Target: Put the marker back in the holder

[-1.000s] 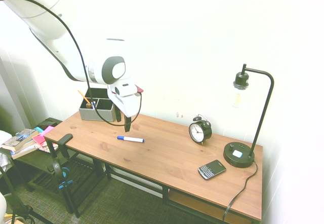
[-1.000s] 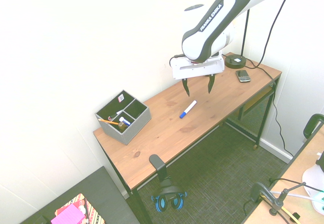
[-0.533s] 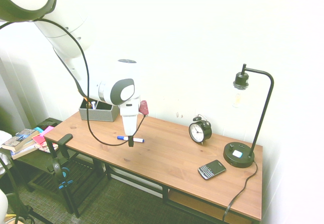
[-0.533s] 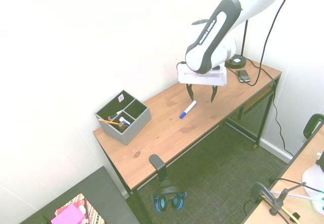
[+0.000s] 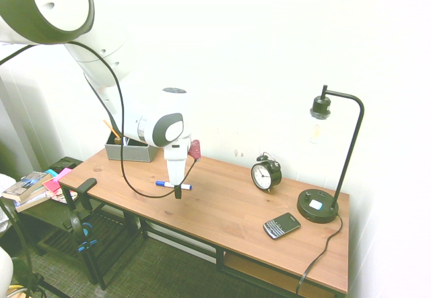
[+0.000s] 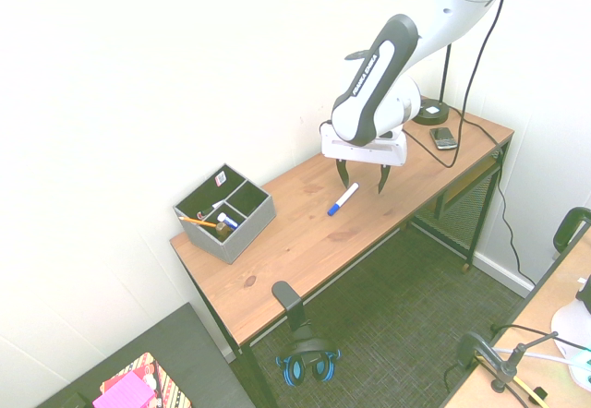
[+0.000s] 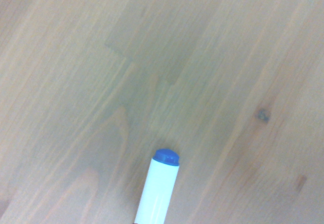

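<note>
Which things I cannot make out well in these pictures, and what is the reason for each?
- Marker: in the wrist view, the bottom edge cuts off one end.
- Box: in the first exterior view, its front wall hides the compartment floors.
- Lamp: in the second exterior view, the arm hides its upper part.
- Phone: in the first exterior view, the key labels are too small.

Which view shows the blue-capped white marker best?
The second exterior view: the slim white marker with the blue cap shows full length there. In the first exterior view, the dark fingers cover part of it; the wrist view shows only one end, cut off by the picture's edge.
</note>
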Controlling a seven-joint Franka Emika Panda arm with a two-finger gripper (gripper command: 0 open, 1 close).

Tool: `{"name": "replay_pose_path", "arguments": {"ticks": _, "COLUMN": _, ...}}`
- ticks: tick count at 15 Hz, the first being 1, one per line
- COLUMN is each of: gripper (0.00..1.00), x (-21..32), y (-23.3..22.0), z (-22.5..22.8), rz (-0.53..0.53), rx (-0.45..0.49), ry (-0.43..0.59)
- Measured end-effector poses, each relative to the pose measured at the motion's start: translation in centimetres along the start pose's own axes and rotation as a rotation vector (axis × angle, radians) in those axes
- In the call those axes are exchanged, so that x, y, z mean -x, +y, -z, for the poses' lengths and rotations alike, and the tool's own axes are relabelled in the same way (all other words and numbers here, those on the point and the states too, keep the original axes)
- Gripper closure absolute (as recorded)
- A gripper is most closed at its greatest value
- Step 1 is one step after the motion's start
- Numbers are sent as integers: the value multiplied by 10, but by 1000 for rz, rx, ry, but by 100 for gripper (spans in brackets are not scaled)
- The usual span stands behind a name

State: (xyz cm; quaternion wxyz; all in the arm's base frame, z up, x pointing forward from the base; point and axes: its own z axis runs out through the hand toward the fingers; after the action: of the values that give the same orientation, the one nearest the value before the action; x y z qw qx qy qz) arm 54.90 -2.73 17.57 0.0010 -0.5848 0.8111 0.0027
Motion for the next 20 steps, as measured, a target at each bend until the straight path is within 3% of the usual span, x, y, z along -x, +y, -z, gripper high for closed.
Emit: {"name": "replay_pose_path", "arguments": {"ticks": 20, "gripper": 100, "x": -1, "y": -16, "z": -18, "rz": -31, "rx": -3, "ry": -29}}
